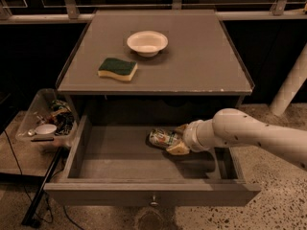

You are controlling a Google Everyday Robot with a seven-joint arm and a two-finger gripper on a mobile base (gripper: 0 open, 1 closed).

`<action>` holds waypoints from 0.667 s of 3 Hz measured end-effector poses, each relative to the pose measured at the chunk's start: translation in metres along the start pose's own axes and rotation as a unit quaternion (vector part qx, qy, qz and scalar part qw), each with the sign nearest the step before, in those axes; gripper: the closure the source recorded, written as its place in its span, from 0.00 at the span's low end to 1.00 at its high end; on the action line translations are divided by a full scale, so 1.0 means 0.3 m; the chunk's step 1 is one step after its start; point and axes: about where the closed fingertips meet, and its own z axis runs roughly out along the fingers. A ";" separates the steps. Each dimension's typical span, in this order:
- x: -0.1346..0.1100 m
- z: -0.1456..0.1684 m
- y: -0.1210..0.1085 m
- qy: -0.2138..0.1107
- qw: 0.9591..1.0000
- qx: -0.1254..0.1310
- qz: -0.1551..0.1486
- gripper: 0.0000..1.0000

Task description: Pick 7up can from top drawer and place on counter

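My gripper (pixel 178 139) sits inside the open top drawer (pixel 120 153), right at the 7up can (pixel 161 138) lying there. I cannot tell whether it grips.

White speckled arm (pixel 249 135), tan gripper (pixel 179 138) in drawer (pixel 120 155)

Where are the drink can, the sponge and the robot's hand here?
Silvery-green aluminium 7up can (pixel 162 138): camera view, its label side.
Green-topped yellow sponge (pixel 118 69): camera view, its green top.
Cream two-finger gripper (pixel 178 139): camera view, its tip, at the can inside the open grey top drawer (pixel 120 153).
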 end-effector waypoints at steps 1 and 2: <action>0.000 0.000 0.000 0.000 1.000 0.000 0.000 0.88; -0.006 -0.006 0.005 0.001 1.000 -0.005 0.000 1.00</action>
